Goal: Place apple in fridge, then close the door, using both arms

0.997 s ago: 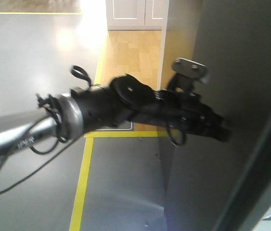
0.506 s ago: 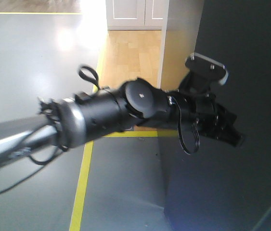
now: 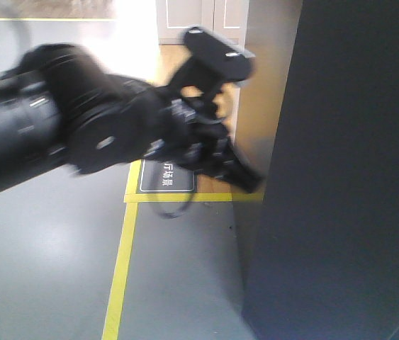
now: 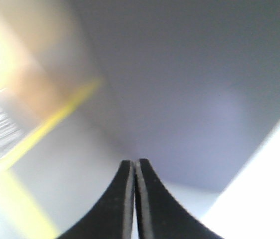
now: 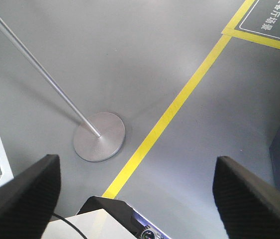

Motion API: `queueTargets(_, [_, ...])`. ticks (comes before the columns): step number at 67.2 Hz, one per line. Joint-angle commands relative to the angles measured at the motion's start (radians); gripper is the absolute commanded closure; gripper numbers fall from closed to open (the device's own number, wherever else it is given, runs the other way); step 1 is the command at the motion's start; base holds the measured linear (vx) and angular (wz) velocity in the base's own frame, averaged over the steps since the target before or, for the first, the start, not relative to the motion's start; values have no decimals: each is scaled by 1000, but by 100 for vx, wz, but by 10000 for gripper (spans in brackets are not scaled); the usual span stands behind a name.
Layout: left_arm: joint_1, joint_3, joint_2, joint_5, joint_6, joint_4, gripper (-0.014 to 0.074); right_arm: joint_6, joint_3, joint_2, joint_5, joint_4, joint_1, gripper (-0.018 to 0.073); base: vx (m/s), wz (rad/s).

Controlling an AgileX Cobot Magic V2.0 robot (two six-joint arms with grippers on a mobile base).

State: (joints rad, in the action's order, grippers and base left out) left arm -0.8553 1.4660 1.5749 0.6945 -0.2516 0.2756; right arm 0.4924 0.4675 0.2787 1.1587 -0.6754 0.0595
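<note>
Front view: the dark grey door (image 3: pixel 348 170) is seen at the right, whatever lies behind it hidden; the blurred left pincer (image 3: pixel 242 173) is held just beside its edge. Left wrist view: the fingers (image 4: pixel 152 199) are pressed together, nothing gripped. Right wrist view: the right pincer (image 5: pixel 135 167) is spread wide, empty, above the floor (image 5: pixel 130 74).

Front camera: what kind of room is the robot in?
Probably an indoor test hall, not a real home: grey floor marked with yellow tape lines, a printed floor sign, and a tall dark fridge.
</note>
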Motion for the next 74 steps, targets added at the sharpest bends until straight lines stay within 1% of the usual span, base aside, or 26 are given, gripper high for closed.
queueTargets(1, [1,-90,-133,-47,-134,145,603,7,21,10,-36,-42,0,-35,0,0])
queueTargets(4, [4,-140,-177,-48,-175,183,603,7,21,10,-38,-42,0,-35,0,0])
queueTargets(8, [21,-208,-229,-48,-225,208,603,7,21,10,-41,-44,0,-35,0,0])
queueTargets(15, [72,-321,-328,-52,-268,208,603,7,21,10,-40,-45,0,-35,0,0])
queueTargets(21, [120,-425,-414,-74,-276,208,603,7,21,10,-40,-45,0,-35,0,0])
queueTargets(26, [146,-494,-474,-71,-278,208,603,7,21,10,-44,-44,0,-35,0,0])
queueTargets(35, [152,-588,-571,-51,-302,209,603,0,21,10,-78,-28,0,-26,0,0])
queueTargets(40, [152,-625,-607,-42,-305,210,603,-50,23,26,-107,23,0,6,0,0])
queueTargets(44, [152,-640,-626,-40,-305,227,603,-101,33,46,-115,89,0,55,0,0])
queueTargets(50, [152,-641,-629,-33,-305,232,603,-171,70,94,-108,196,0,165,0,0])
queueTargets(58, [152,-640,-624,-29,-305,231,603,-180,139,143,-101,274,0,361,0,0])
queueTargets(59, [152,-640,-624,-29,-305,231,603,-180,147,148,-102,280,0,398,0,0])
queueTargets(66, [152,-640,-625,-29,-305,231,603,-184,197,187,-126,334,0,564,0,0])
queueTargets(67, [152,-640,-625,-29,-305,231,603,-188,200,192,-131,341,0,578,0,0])
queueTargets(72, [152,-640,-625,-29,-305,231,603,-223,215,223,-168,386,0,571,0,0])
queueTargets(74, [152,-640,-625,-29,-305,231,603,-241,217,236,-186,419,0,569,0,0])
